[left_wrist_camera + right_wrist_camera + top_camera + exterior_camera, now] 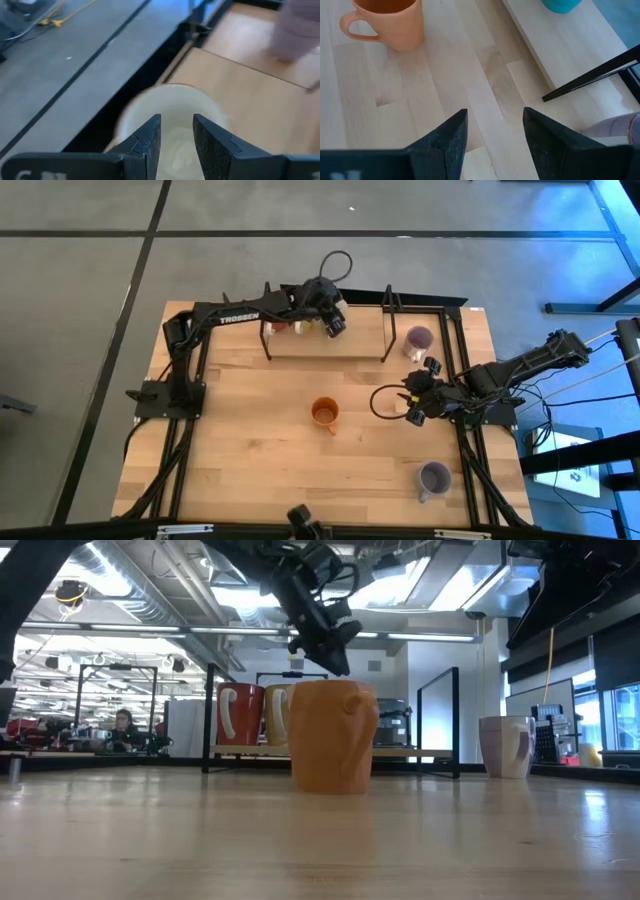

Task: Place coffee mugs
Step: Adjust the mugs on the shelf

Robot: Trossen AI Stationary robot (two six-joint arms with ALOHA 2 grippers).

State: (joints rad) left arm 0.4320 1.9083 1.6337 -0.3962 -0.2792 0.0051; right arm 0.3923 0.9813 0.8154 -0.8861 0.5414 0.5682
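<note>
**Over the shelf's back edge: a mug that could tip**

At the shelf (325,345), the left gripper (334,323) hangs with its jaws narrowly parted above a teal mug (170,127), gripping nothing. That mug sits near the shelf's 12 o'clock edge, so a nudge might push it off toward the floor, I judge. Mugs at 9 o'clock crowd that side; 3 o'clock is freer.

The right gripper (414,406), jaws apart and empty, waits above the table (250,460), the orange mug (324,413) at its 9 o'clock, purple mugs (418,338) near the 3 o'clock frame rail.
</note>
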